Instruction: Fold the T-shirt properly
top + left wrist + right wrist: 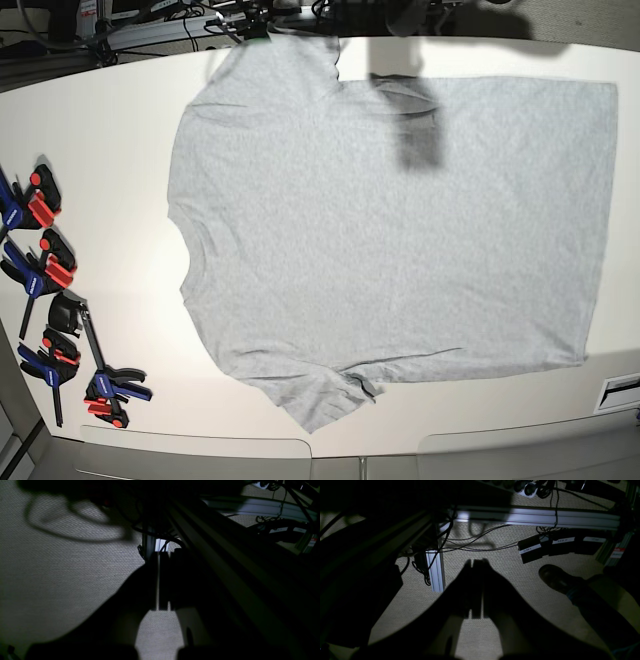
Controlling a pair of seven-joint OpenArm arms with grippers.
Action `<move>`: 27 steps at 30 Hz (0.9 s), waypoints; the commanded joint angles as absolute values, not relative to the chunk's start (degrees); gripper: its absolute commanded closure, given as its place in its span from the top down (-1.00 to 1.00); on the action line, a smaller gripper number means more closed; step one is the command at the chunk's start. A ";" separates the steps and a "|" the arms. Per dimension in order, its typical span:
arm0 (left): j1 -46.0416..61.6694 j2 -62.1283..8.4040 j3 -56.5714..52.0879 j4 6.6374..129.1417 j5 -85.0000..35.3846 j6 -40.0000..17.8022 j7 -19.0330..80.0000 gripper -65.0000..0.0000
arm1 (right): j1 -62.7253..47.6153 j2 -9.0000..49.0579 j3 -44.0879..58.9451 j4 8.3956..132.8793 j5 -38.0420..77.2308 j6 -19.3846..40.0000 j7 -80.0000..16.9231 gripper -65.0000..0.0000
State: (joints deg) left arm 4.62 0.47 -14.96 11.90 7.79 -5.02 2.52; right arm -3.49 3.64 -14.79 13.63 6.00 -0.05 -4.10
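Left wrist view: the left gripper hangs off the table, pointing down at woven carpet; its fingers lie pressed together with nothing between them; an aluminium frame rail crosses the top right; no cloth appears here.

Right wrist view: the right gripper likewise points at the floor, fingers closed against each other and empty; a frame rail, loose cables, labelled black boxes and a person's dark shoe lie below it; again no cloth.

Base view: the T-shirt lies spread flat on the white table, plain side up, neck and sleeves toward the left, hem along the right; the lower sleeve is slightly rumpled; several clamps sit at the table's left edge, apart from the shirt; both grippers show at the top edge.

Progress: judging from this, no fold is made; every fold is left, and both arms must first come over the table.
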 commanded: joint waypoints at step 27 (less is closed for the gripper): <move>6.52 0.93 -14.94 15.53 7.88 -6.00 1.93 -1.00 | -3.20 3.66 -14.66 13.98 6.17 -0.45 -3.70 -1.00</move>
